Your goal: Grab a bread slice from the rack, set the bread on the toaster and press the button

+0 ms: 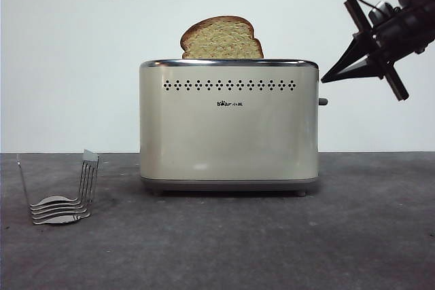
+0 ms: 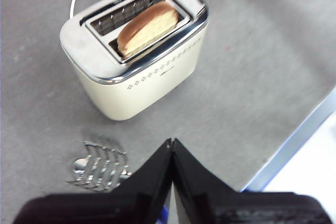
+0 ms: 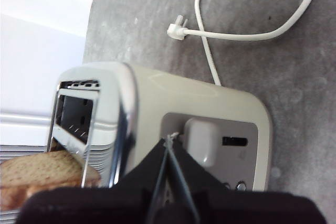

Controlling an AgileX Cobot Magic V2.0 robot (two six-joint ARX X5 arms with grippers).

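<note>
The slice of bread point(image 1: 221, 39) stands upright in a slot of the cream toaster point(image 1: 229, 127), its rounded top poking above the chrome rim. Left of the toaster, the wire rack point(image 1: 62, 198) holds nothing. My right gripper point(image 1: 326, 78) is shut and empty, its tip just off the toaster's upper right corner, a little above the button point(image 1: 323, 102). In the right wrist view that gripper point(image 3: 170, 139) points at the toaster's end panel, right beside the pale lever point(image 3: 202, 141). My left gripper point(image 2: 171, 141) hangs shut and empty high above the table, over the rack point(image 2: 100, 165) and the toaster point(image 2: 142, 80).
A white power cord point(image 3: 247, 36) with its loose plug point(image 3: 176, 31) lies on the grey table behind the toaster. Two small round knobs point(image 3: 240, 186) sit low on the end panel. The table edge point(image 2: 294, 140) runs close on one side in the left wrist view.
</note>
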